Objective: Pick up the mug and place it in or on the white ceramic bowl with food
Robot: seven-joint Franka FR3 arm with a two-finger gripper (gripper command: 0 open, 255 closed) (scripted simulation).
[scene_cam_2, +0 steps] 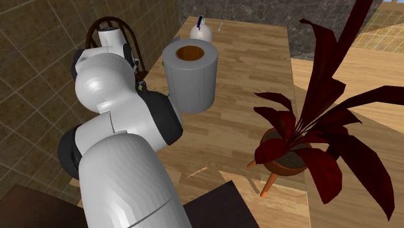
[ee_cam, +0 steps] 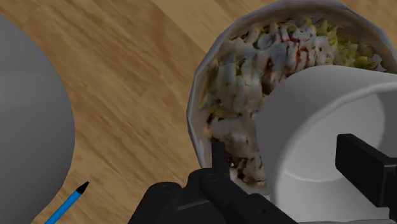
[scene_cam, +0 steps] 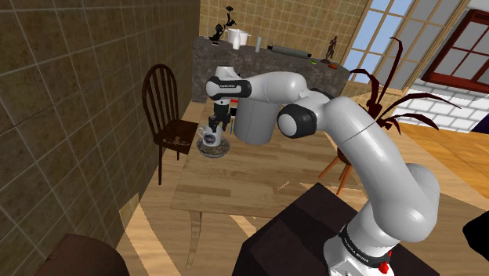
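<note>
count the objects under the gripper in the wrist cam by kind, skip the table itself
bowl with food: 1
white mug, sitting in the bowl: 1
blue pencil: 1
grey rounded thing: 1
total: 4

— What does the arm (scene_cam: 368,157) look like?
— Glossy white rounded shells with dark bands at the joints. At the shoulder view's lower right, the collar carries small white lettering (scene_cam: 356,246), with a red button (scene_cam: 384,267) beside it.
— And the hand (scene_cam: 220,124)?
— All black, with two blocky fingers (ee_cam: 366,168).
</note>
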